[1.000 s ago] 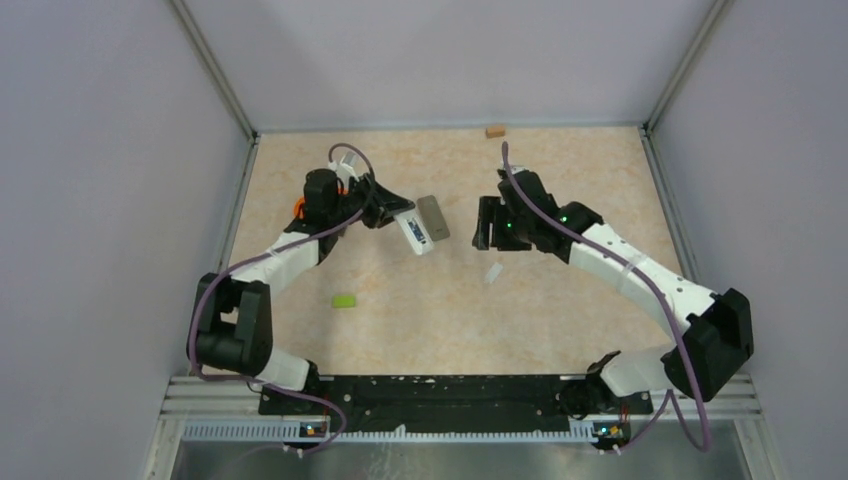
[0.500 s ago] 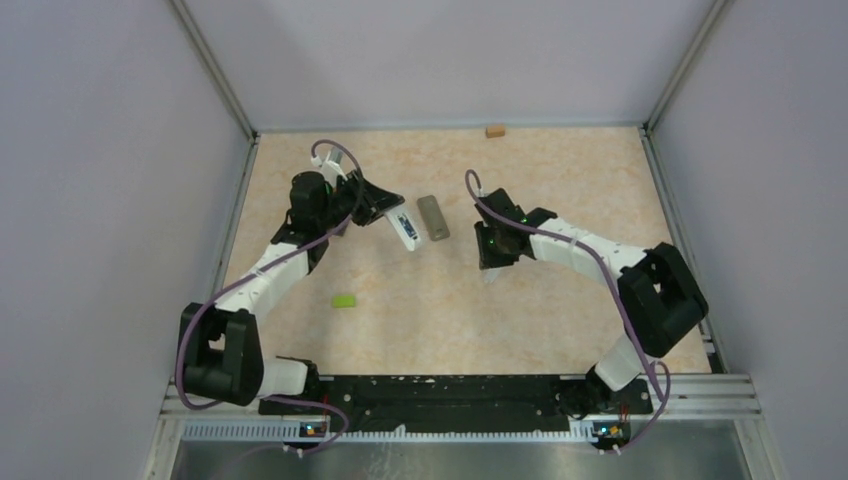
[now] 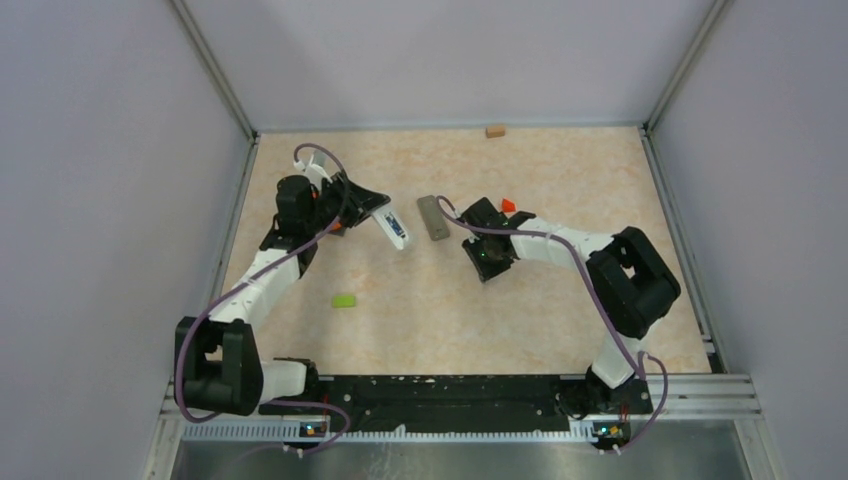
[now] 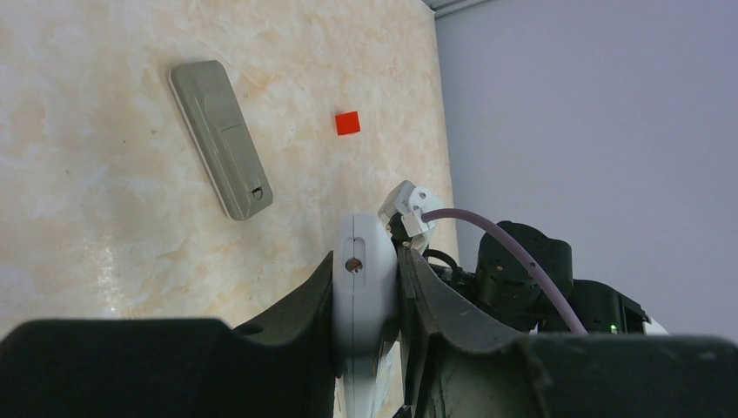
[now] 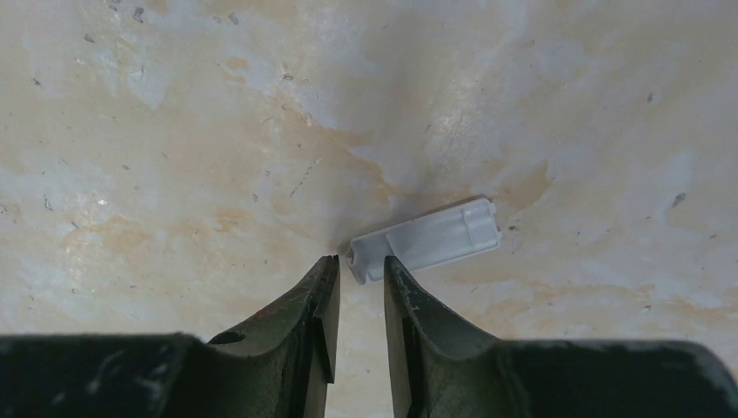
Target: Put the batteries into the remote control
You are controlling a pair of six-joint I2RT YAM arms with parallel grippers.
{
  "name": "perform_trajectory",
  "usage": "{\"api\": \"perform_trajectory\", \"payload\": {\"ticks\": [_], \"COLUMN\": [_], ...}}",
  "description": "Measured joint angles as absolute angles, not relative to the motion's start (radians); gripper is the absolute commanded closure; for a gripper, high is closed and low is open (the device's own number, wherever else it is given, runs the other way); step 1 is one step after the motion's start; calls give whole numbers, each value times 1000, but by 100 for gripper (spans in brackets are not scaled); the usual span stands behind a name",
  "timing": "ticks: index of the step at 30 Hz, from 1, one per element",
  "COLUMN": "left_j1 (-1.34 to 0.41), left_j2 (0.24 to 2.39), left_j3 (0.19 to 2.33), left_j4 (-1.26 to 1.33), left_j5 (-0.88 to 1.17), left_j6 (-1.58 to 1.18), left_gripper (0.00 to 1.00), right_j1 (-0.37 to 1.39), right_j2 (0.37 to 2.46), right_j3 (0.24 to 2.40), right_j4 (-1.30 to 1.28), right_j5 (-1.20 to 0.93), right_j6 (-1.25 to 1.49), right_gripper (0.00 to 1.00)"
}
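My left gripper [image 3: 372,210] is shut on a white remote [image 3: 394,229], held above the table; a small dark and blue patch shows in its open back. In the left wrist view the white remote [image 4: 365,279] is clamped edge-on between the fingers of the left gripper [image 4: 366,257]. No loose batteries are in view. My right gripper [image 5: 358,261] is low over the table with its jaws a narrow gap apart and empty. A white battery cover [image 5: 426,239] lies flat just beyond its tips. In the top view the right gripper [image 3: 488,264] hides the cover.
A grey remote [image 3: 433,217] lies face down between the arms, also seen in the left wrist view [image 4: 219,138]. A red wedge block [image 3: 507,204] sits behind the right gripper. A green piece [image 3: 344,300] lies front left, a tan block [image 3: 494,130] at the back wall.
My right arm has folded inward and its gripper has come down to the white cover. My left gripper has drawn the white remote to the left and back.
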State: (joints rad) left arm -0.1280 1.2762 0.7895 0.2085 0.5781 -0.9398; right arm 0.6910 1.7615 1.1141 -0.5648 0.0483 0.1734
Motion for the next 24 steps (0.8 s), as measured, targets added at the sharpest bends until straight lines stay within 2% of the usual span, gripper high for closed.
{"api": "perform_trajectory", "payload": {"ticks": [6,19,24], "left_j1": [-117,-110,-107], "left_j2": [1276,1276,1277], "left_j3": [789,789,789], "left_j4": [208,208,209], "left_j5": [581,583,586], "left_j6": [-942,-945,-948], "left_gripper": [100,100,100], "right_j1": [692,694,699], "right_j2": [1768,1801,1818], "right_j3": [1128,1177,1192], "right_j4": [-570,-641,-656], "right_j5": [48,25,20], "right_j6": [131,127,123], "right_gripper": [80,78,82]}}
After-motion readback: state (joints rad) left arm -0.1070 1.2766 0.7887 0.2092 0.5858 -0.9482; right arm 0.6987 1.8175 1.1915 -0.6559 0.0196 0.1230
